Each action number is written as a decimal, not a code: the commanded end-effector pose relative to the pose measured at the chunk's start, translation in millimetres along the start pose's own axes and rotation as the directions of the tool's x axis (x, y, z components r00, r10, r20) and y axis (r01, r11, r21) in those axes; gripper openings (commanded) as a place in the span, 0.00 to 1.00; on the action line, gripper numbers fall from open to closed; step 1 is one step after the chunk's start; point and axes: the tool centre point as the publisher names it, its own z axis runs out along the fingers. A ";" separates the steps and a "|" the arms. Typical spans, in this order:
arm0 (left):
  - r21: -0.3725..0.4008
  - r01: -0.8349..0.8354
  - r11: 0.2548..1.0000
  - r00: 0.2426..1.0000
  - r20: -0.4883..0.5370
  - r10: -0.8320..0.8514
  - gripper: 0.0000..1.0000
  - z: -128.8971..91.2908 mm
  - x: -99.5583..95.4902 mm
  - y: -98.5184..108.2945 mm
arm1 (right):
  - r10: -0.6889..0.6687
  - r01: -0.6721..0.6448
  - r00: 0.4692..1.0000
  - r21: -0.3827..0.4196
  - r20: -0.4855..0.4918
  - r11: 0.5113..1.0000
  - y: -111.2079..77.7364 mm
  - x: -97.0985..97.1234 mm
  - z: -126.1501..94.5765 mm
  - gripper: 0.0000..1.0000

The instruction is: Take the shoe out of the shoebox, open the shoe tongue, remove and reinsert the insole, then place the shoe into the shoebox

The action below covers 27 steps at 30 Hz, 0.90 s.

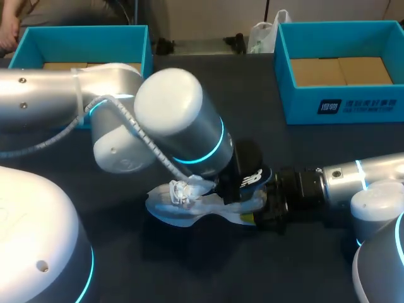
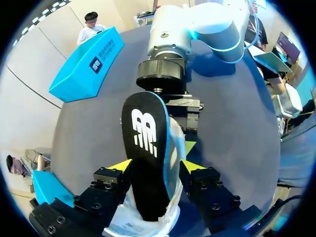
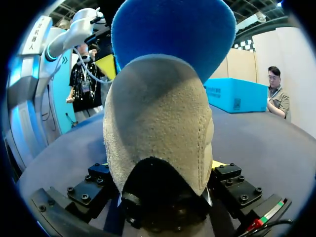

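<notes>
A white and pale blue shoe (image 1: 186, 203) lies on the dark table between my two grippers. Its insole (image 1: 251, 175), black on top with a white logo and blue underneath, stands up out of the heel. From above, my left gripper (image 1: 228, 188) is open, and the insole (image 2: 145, 148) stands between its yellow fingertips (image 2: 122, 165) over the shoe's white lining (image 2: 148, 224). Coming in from the right, my right gripper (image 1: 266, 208) is shut on the shoe's grey suede heel (image 3: 158, 123). The blue underside of the insole (image 3: 173, 34) rises above that heel.
A teal shoebox (image 1: 341, 107) with a cardboard floor stands at the back right. A second teal box (image 1: 82, 38) stands at the back left, partly hidden by my left arm (image 1: 170, 120). Dark table lies bare in front of the shoe.
</notes>
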 end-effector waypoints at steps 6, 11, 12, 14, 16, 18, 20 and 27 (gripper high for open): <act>-0.007 0.024 1.000 0.995 0.096 -0.023 0.57 1.2 12.8 -7.3 | 0.000 0.000 1.000 0.004 0.002 1.000 -0.9 1.4 3.2 0.00; -0.009 0.035 0.999 0.986 0.162 -0.033 0.50 9.2 17.6 -10.2 | 0.000 0.000 1.000 0.004 0.002 1.000 -0.9 1.4 3.2 0.00; -0.009 0.039 0.999 0.984 0.172 -0.037 0.50 10.1 17.6 -10.7 | 0.000 0.000 1.000 0.004 0.002 1.000 -0.9 1.4 3.2 0.00; -0.003 0.052 0.999 0.976 0.213 -0.050 0.49 13.3 16.5 -12.1 | 0.000 0.000 1.000 0.004 0.002 1.000 -0.9 1.4 3.2 0.00; 0.000 0.059 0.998 0.971 0.233 -0.058 0.48 14.8 15.3 -12.7 | 0.000 0.000 1.000 0.004 0.002 1.000 -0.9 1.4 3.2 0.00; -0.003 0.062 0.998 0.969 0.239 -0.060 0.48 16.5 14.6 -12.9 | 0.000 0.000 1.000 0.004 0.002 1.000 -0.9 1.4 3.2 0.00; -0.005 0.065 0.998 0.966 0.250 -0.062 0.48 18.6 14.4 -13.1 | 0.000 0.000 1.000 0.004 0.002 1.000 -0.9 1.4 3.2 0.00; 0.009 0.081 0.997 0.955 0.286 -0.081 0.49 20.4 12.4 -13.1 | 0.000 0.000 1.000 0.004 0.002 1.000 -0.9 1.4 3.2 0.00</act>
